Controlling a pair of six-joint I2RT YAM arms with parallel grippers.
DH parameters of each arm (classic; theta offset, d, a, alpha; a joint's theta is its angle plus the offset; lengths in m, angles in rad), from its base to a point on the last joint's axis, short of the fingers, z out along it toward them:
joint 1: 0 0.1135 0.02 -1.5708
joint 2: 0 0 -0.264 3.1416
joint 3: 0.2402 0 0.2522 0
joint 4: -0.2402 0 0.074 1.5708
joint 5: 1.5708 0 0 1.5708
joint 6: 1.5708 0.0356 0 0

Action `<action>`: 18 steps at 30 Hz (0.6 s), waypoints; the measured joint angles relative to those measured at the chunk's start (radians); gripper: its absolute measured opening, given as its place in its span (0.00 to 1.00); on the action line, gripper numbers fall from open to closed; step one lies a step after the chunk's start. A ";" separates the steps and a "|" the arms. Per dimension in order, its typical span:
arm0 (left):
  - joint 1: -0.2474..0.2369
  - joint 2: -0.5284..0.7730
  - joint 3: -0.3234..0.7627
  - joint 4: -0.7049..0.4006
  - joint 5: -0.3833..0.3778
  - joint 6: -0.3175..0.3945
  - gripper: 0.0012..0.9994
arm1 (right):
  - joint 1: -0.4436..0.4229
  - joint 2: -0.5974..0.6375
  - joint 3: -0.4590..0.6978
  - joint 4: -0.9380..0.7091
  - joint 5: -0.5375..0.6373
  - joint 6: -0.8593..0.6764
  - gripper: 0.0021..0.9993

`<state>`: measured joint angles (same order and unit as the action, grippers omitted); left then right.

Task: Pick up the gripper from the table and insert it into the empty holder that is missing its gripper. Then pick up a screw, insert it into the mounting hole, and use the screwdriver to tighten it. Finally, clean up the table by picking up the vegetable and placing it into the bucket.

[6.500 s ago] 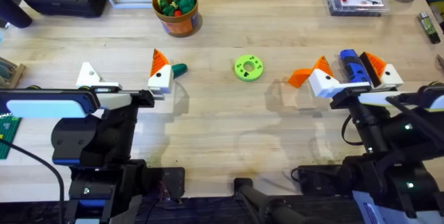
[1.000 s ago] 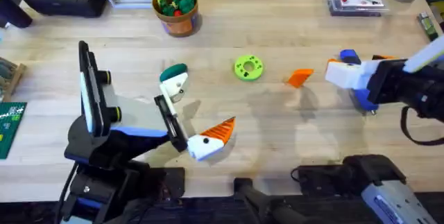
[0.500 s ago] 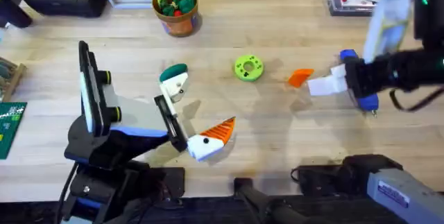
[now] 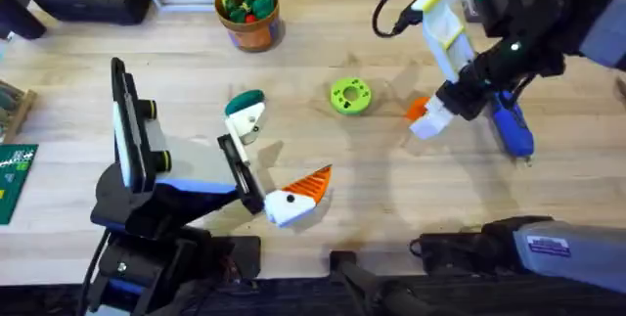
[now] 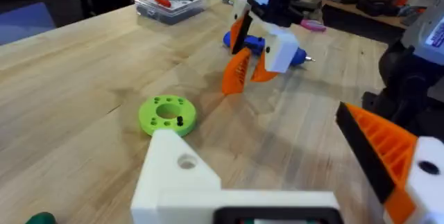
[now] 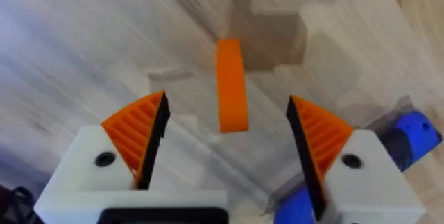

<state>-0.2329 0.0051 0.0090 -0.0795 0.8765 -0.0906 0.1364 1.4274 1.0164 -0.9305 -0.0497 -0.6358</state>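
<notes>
The loose orange gripper (image 4: pixel 419 109) lies on the table right of the green disc; it is also in the left wrist view (image 5: pixel 236 71) and the right wrist view (image 6: pixel 232 85). My right gripper (image 4: pixel 435 112) hangs open just over it, with its orange pads (image 6: pixel 139 130) on either side. The blue screwdriver (image 4: pixel 511 125) lies just right of it. My left gripper (image 4: pixel 272 159) is open and turned sideways. One of its fingers is the bare white holder (image 5: pixel 180 175); the other carries an orange wedge (image 5: pixel 385 151). The teal vegetable (image 4: pixel 246 99) lies beside the holder (image 4: pixel 246 120). The bucket (image 4: pixel 248 11) stands at the back.
A lime-green disc with holes (image 4: pixel 350 95) lies mid-table. A clear box of small parts (image 5: pixel 170 2) sits at the back right, partly under the right arm. Dark cases stand at the back left. Bare wood lies in front of the disc.
My right arm has swung up and leftward from beside the screwdriver to above the orange gripper. The left arm has held still for the last second; earlier it turned sideways.
</notes>
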 joint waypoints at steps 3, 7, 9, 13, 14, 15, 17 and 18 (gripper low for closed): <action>0.000 0.000 0.000 0.000 0.000 0.000 0.99 | 0.000 0.018 0.000 0.026 0.008 -0.021 0.99; 0.000 0.000 0.000 0.000 0.000 0.000 0.99 | 0.000 0.019 0.000 0.048 0.007 -0.034 0.96; 0.000 0.000 0.000 0.000 0.000 0.000 0.99 | 0.000 0.019 0.000 0.047 0.003 -0.039 0.90; 0.000 0.000 0.000 0.000 0.000 0.000 0.99 | 0.000 0.019 0.000 0.048 -0.004 -0.047 0.68; 0.000 0.000 0.000 0.000 0.000 0.000 0.99 | 0.000 0.019 0.000 0.047 -0.004 -0.047 0.62; 0.000 0.000 0.000 0.000 0.000 0.000 0.99 | 0.000 0.019 0.000 0.047 -0.005 -0.047 0.55; 0.000 0.000 0.000 0.000 0.001 0.000 0.99 | 0.000 0.019 0.000 0.048 -0.008 -0.049 0.39; 0.000 0.000 0.000 0.000 0.001 0.000 0.99 | 0.000 0.019 0.000 0.047 -0.010 -0.049 0.29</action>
<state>-0.2329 0.0053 0.0090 -0.0795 0.8770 -0.0904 0.1364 1.4467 1.0164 -0.8831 -0.0597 -0.6844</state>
